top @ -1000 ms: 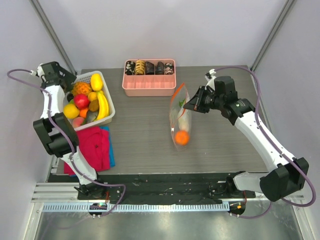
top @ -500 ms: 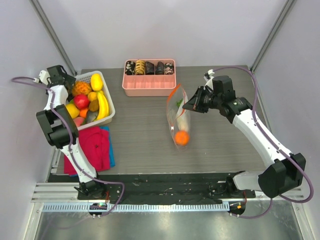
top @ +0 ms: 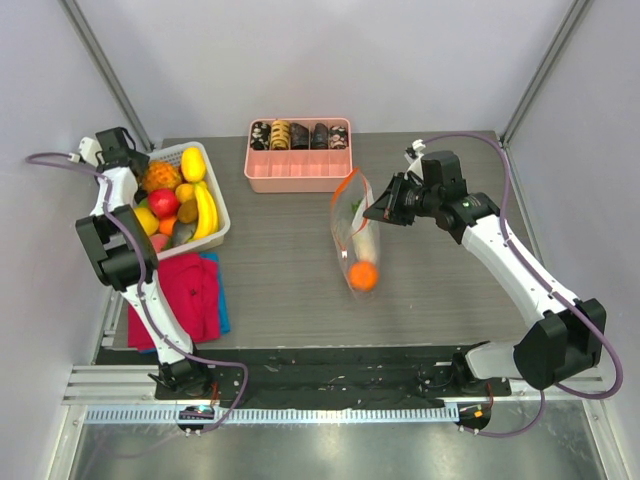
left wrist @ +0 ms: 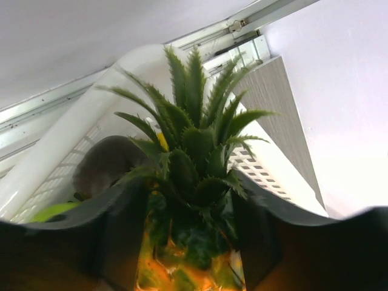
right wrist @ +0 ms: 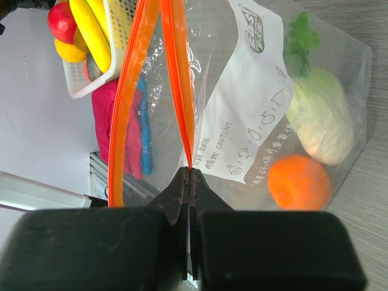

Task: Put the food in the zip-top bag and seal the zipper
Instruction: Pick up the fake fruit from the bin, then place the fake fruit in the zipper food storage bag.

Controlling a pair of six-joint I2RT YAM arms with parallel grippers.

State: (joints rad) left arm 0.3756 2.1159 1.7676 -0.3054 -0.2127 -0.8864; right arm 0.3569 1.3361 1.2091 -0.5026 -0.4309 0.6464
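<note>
Currently right pincer (right wrist: 189, 176) is clenched on the zipper (right wrist: 130, 91), pinching one lip of the orange-red strip. The other lip bows away from it, so the mouth gapes. From that grip the zip-top bag (top: 355, 240) hangs over the middle of the surface (top: 280, 270), just in front of the right end of the pink tray (top: 300, 180), bottom end toward the arm bases. Inside the bag: white radish (right wrist: 321, 127) with green leaves, and orange ball (right wrist: 299, 182) just beside it at the bottom end. On the other side, left pincer (left wrist: 189, 200) sits over the far-left corner of the white basket (top: 222, 228), fingers either side of the pineapple (left wrist: 194, 151) right under its green crown. Jaws are apart, but the wrist view is too tight to tell whether the pads actually bite, so can't call it grasped or released. The pineapple is in the basket with the red fruit (top: 163, 202), bananas (top: 205, 210) and other pieces. A red cloth (top: 190, 295) lies near the basket's near side.
</note>
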